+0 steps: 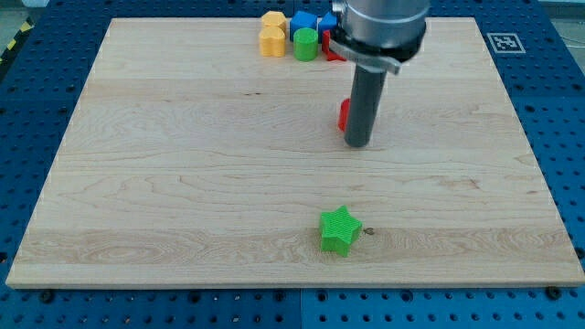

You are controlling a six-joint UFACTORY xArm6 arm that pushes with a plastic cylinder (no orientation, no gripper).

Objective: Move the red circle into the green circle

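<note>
- My tip (357,143) rests on the wooden counter (183,183), a little above the middle and toward the view's right.
- I carry no gripper, only a dark rod.
- A red block (344,114) sits just at the rod's left side, mostly hidden behind it; I cannot tell its shape.
- The green circle (305,44) stands in a cluster at the view's top edge, with two yellow blocks (272,35) on its left and blue blocks (304,21) behind it.
- A green star (339,229) lies alone near the view's bottom, well apart from my tip.
</note>
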